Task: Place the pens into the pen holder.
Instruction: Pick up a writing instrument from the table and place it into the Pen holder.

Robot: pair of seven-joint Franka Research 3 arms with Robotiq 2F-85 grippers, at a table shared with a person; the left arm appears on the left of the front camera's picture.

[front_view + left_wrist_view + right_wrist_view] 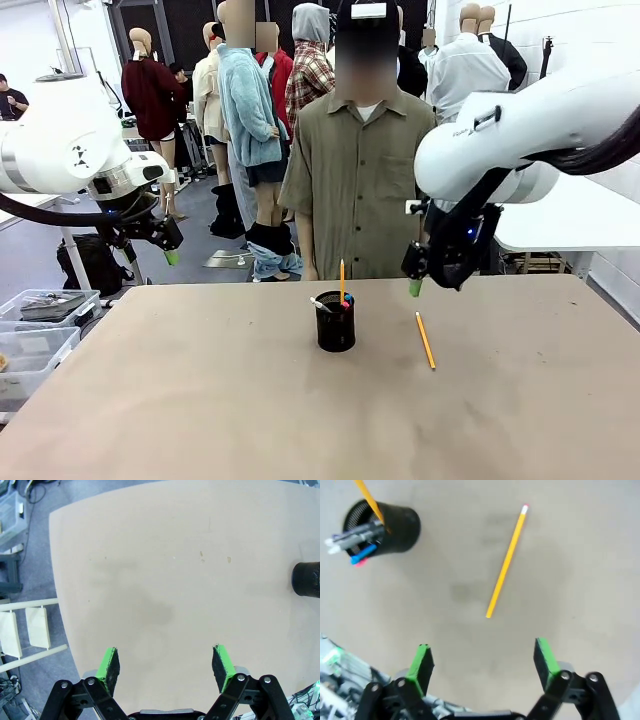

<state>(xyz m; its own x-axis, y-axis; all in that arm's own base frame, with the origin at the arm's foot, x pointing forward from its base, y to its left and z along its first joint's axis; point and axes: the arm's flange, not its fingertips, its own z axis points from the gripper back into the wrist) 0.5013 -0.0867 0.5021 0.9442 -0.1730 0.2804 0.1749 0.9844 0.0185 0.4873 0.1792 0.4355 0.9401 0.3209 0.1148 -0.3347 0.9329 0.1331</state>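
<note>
The black mesh pen holder (335,325) stands upright near the middle of the counter (200,400), towards its far side, with several pens already in it. An orange-yellow pencil (342,278) rises straight up out of it, well above the rim. A white-ended pen (320,302) leans out to one side, and blue and red ends (346,299) show just over the rim. One more yellow pencil (426,340) lies flat on the counter to the holder's right, apart from it. In the right wrist view this pencil's pink eraser end (525,507) points away from the camera. The right arm (520,130) hangs its jaws above the counter just short of the loose pencil, clear of both pencil and holder. Its green pads (420,662) stand wide apart with nothing between them, and the loose pencil lies on the bare surface ahead of them. The left arm (60,150) holds its jaws up over the left part of the counter, well away from the holder. Its green pads (109,667) are likewise spread wide and hold nothing. In the left wrist view they are over plain counter, with the holder at the right edge of that view. A person in an olive shirt (355,180) stands at the far side, right behind the holder. Clear plastic bins (40,320) sit beside the counter on the left.
</note>
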